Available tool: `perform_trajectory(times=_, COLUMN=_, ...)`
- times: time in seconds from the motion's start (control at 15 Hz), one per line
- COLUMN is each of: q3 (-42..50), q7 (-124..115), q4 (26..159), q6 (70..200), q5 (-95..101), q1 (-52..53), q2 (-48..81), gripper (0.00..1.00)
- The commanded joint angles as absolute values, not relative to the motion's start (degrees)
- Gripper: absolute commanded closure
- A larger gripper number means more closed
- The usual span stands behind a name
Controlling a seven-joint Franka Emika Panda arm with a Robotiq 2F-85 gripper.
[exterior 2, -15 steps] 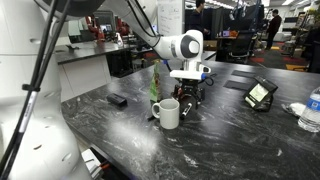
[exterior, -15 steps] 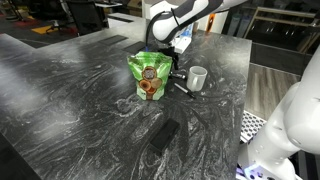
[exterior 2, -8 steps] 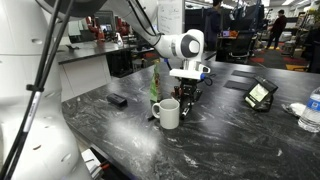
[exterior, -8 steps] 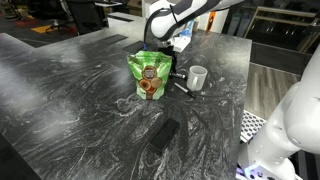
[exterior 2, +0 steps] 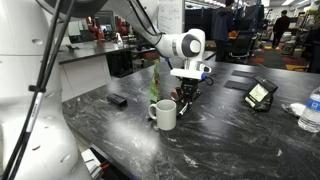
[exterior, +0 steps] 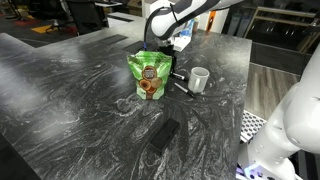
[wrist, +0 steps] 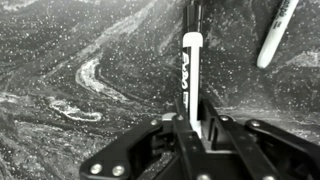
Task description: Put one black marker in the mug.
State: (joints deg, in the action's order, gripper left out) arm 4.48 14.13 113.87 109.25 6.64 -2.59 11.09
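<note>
In the wrist view my gripper is shut on a black marker with a white label, which lies lengthwise on the dark marbled table. A second marker lies apart at the upper right. In both exterior views the gripper is low at the table, just behind the white-grey mug and beside the green snack bag. The mug stands upright, its handle visible. Another marker lies in front of the mug.
A flat black block lies on the table away from the mug. A small tilted black bag and a water bottle stand further along. The table's edge runs close past the mug.
The jaws have closed from wide open onto the marker. The arm has barely moved.
</note>
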Motion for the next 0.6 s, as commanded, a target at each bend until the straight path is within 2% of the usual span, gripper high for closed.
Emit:
perform_trajectory(times=0.0, q3=3.9, q7=15.6, q4=113.2, q6=106.7, q5=5.8, q1=-3.9, q2=9.9, gripper=0.96)
perform_trajectory(times=0.27, q3=3.6, q7=14.9, q4=113.1, q6=105.2, q5=5.1, q1=-3.4, q2=5.5, gripper=0.96)
perform_trajectory(times=0.53, q3=3.3, q7=13.3, q4=115.4, q6=109.1, q5=3.1, q1=-3.0, q2=-0.4, gripper=0.96)
